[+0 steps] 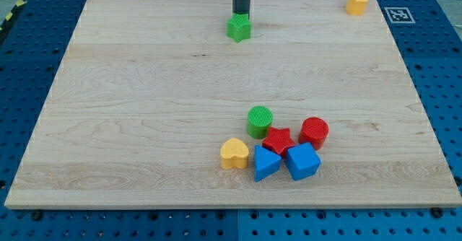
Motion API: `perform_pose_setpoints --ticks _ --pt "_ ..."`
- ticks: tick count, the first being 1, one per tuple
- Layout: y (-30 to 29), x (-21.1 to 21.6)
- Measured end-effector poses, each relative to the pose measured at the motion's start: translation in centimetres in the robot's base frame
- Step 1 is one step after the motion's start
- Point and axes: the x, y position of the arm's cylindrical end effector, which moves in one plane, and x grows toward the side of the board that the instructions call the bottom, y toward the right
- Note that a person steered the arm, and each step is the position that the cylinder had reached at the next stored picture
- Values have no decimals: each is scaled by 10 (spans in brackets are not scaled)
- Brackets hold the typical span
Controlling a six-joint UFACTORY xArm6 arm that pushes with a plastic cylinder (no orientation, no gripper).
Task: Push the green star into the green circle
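One camera looks down at a slant. It takes in the whole pale wooden board [144, 125] from its near edge.

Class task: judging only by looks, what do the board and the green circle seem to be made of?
Board: apparently pale wood, matte, with visible grain lines and plank seams.
Green circle: probably plastic, one solid colour with fine ridges on top, perhaps 3D-printed; the look leaves this open.

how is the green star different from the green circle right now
The green star sits alone near the view's top with my tip right behind it; the green circle sits low on the board in a cluster, against the red star. The green star has a notched outline; the green circle is a round cylinder with a ribbed top. The star is a brighter green.
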Motion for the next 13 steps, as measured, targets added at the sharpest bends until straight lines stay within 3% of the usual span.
perform_pose_setpoints --ticks 8,11,13 --pt "-37 199" --pt "-117 211" --pt "-60 236"
